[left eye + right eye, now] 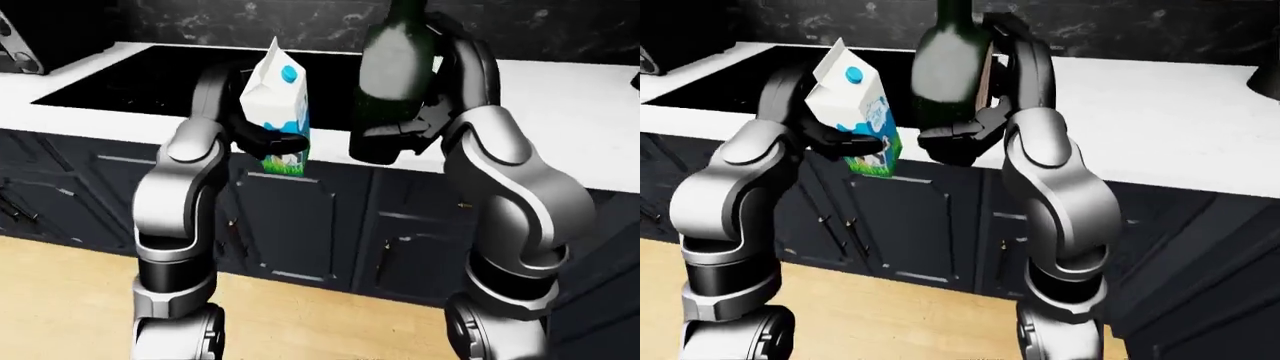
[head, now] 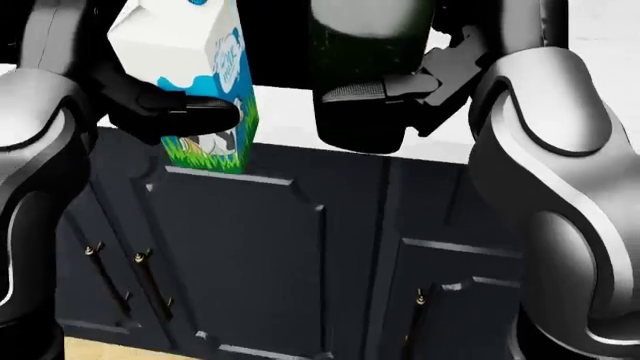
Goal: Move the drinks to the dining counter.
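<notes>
Two drinks are held up off the white worktop (image 1: 560, 112): the left hand (image 2: 175, 112) has its fingers clamped round the milk carton (image 2: 190, 75), the right hand (image 2: 405, 86) round the dark green bottle (image 1: 395, 67). I'd guess the carton is light and squashable, best held mid-body; the bottle looks heavy, slick and breakable, so a low firm grip suits it.

Both silver-grey arms are bent at the elbow and raised in front of the chest, with the forearms pointing up. The black three-finger left hand (image 2: 175, 112) has its fingers closed round the white and blue milk carton (image 1: 275, 105), held upright. The black three-finger right hand (image 2: 400, 90) has its fingers closed round the lower part of the dark green glass bottle (image 1: 393, 67), also upright, just beside the carton.
</notes>
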{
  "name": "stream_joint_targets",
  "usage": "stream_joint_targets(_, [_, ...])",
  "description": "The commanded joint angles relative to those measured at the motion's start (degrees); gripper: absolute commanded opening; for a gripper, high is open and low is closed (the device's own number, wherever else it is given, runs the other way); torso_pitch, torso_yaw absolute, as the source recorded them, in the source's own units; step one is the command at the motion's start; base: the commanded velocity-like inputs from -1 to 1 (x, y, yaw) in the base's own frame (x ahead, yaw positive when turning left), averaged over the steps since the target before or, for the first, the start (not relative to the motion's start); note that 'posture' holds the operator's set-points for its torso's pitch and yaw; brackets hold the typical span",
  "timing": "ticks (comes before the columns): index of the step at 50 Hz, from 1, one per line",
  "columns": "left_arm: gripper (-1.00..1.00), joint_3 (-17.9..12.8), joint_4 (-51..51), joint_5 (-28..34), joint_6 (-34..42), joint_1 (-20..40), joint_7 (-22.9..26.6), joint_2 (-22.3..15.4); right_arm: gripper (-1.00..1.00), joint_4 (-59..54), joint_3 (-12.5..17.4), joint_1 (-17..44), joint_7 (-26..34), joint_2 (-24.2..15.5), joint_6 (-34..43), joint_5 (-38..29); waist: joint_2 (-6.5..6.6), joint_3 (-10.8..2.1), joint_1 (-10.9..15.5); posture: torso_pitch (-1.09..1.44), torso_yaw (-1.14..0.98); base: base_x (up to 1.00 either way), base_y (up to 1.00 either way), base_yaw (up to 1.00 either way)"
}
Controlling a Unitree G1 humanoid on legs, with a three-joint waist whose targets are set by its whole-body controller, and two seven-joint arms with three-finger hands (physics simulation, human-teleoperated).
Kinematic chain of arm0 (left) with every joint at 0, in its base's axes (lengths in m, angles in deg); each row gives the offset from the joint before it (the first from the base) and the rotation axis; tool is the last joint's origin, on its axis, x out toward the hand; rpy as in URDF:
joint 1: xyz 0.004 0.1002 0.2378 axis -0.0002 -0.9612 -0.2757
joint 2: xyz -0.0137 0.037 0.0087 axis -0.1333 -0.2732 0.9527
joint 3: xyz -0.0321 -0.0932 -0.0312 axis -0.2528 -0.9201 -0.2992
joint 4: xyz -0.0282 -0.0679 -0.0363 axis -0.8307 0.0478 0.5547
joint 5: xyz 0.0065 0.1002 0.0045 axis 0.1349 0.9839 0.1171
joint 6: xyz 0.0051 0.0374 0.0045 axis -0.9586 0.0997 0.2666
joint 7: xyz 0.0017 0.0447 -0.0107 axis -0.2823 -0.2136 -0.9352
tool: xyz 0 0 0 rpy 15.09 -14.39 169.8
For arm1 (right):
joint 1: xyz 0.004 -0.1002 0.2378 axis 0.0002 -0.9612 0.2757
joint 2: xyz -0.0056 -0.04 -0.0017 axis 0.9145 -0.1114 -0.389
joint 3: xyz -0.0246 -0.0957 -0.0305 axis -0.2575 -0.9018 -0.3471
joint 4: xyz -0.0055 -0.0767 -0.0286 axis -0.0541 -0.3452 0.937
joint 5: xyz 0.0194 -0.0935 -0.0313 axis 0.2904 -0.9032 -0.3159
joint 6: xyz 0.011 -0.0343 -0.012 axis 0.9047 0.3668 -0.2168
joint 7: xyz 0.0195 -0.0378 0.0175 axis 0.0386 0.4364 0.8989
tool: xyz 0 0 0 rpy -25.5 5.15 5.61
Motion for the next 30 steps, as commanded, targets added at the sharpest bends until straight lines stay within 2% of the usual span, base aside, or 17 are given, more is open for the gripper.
stream_joint_targets(1, [-1.00, -1.86, -3.02, 0.80, -2.89, 2.59, -0.47, -1.06, -1.00, 2.20, -0.09, 1.93, 0.40, -0.08, -3.03, -0.48, 0.15, -1.74, 0.31, 0.00, 0.00, 0.00, 0.00, 1.00])
stream_joint_targets(5, [-1.00, -1.88, -3.15, 1.18, -3.36, 2.06, -0.51, -0.90, -1.00, 2.61, 0.28, 1.55, 0.76, -0.05, -2.89, -0.65, 4.48, -2.06, -0.70, 0.00, 0.00, 0.00, 0.00, 1.00])
stream_joint_targets(6, [-1.00, -1.85, -3.22, 1.27, -3.31, 2.09, -0.58, -0.87, -1.00, 2.39, 0.20, 1.40, 0.90, -0.16, -3.15, -0.77, 6.56, -2.68, -0.83, 0.00, 0.00, 0.00, 0.00, 1.00])
stream_joint_targets(7, [-1.00, -1.80, -3.13, 1.37, -3.50, 2.04, -0.54, -0.89, -1.00, 2.31, 0.22, 1.38, 0.97, -0.15, -3.25, -0.83, 8.76, -4.64, -0.61, 0.00, 0.00, 0.00, 0.00, 1.00])
stream_joint_targets(8, [-1.00, -1.78, -3.34, 1.61, -3.38, 2.00, -0.57, -1.04, -1.00, 2.63, 0.42, 1.44, 1.05, -0.31, -2.79, -0.78, 6.74, -2.40, -0.12, 0.00, 0.00, 0.00, 0.00, 1.00])
stream_joint_targets(9, [-1.00, -1.82, -3.60, 1.77, -3.13, 2.03, -0.56, -1.13, -1.00, 2.78, 0.50, 1.36, 1.14, -0.35, -2.74, -0.75, 6.58, -2.60, 0.30, 0.00, 0.00, 0.00, 0.00, 1.00])
stream_joint_targets(11, [-1.00, -1.99, -4.31, 2.00, -2.75, 1.98, -0.53, -1.32, -1.00, 3.34, 0.74, 1.32, 1.27, -0.18, -2.52, -0.36, 4.95, -3.33, 0.85, 0.00, 0.00, 0.00, 0.00, 1.00])
stream_joint_targets(15, [-1.00, -2.24, -5.61, 2.75, -2.46, 1.21, -0.38, -1.89, -1.00, 4.27, 0.92, 0.97, 1.42, -0.14, -2.54, 0.70, 2.42, -1.74, 0.62, 0.00, 0.00, 0.00, 0.00, 1.00])
stream_joint_targets(18, [-1.00, -2.27, -6.46, 3.27, -2.14, 0.95, -0.06, -2.25, -1.00, 4.22, 0.79, 0.85, 1.54, -0.36, -2.92, 0.90, 0.87, -1.40, 0.06, 0.00, 0.00, 0.00, 0.00, 1.00])
stream_joint_targets(21, [-1.00, -2.73, -7.23, 3.60, -1.66, 0.57, 0.35, -2.61, -1.00, 4.45, 0.53, 0.90, 1.95, -0.53, -2.94, 1.10, -1.46, -1.69, 0.08, 0.00, 0.00, 0.00, 0.00, 1.00])
stream_joint_targets(22, [-1.00, -2.86, -7.57, 3.64, -1.54, 0.33, 0.45, -2.72, -1.00, 4.25, 0.48, 0.89, 2.09, -0.57, -3.18, 1.05, -3.21, -2.34, 0.12, 0.00, 0.00, 0.00, 0.00, 1.00])
stream_joint_targets(23, [-1.00, -2.94, -7.85, 3.67, -1.29, 0.29, 0.53, -2.81, -1.00, 4.40, 0.43, 0.90, 2.14, -0.54, -3.03, 1.08, -5.28, -4.46, -0.04, 0.00, 0.00, 0.00, 0.00, 1.00])
stream_joint_targets(24, [-1.00, -3.05, -7.92, 3.71, -1.14, 0.40, 0.59, -2.94, -1.00, 4.46, 0.32, 0.96, 2.17, -0.50, -2.86, 1.04, -2.11, -1.87, -0.59, 0.00, 0.00, 0.00, 0.00, 1.00])
stream_joint_targets(25, [-1.00, -3.10, -7.94, 3.72, -1.09, 0.44, 0.61, -2.97, -1.00, 4.50, 0.25, 0.99, 2.21, -0.48, -2.79, 0.97, -2.74, -1.61, 0.06, 0.00, 0.00, 0.00, 0.00, 1.00])
stream_joint_targets(26, [-1.00, -3.16, -7.90, 3.73, -1.04, 0.58, 0.61, -3.02, -1.00, 4.58, 0.21, 1.06, 2.24, -0.45, -2.68, 0.93, -2.43, -2.16, 0.13, 0.00, 0.00, 0.00, 0.00, 1.00])
stream_joint_targets(28, [-1.00, -3.39, -8.27, 3.59, -0.58, 0.61, 0.53, -3.00, -1.00, 4.56, 0.16, 1.02, 2.40, -0.46, -2.53, 0.78, -1.16, -2.49, 0.24, 0.00, 0.00, 0.00, 0.00, 1.00])
stream_joint_targets(30, [-1.00, -3.28, -7.96, 3.61, -1.07, 0.32, 0.47, -2.97, -1.00, 4.33, 0.09, 0.29, 2.77, -0.45, -3.38, 0.47, 0.32, -1.99, 0.04, 0.00, 0.00, 0.00, 0.00, 1.00])
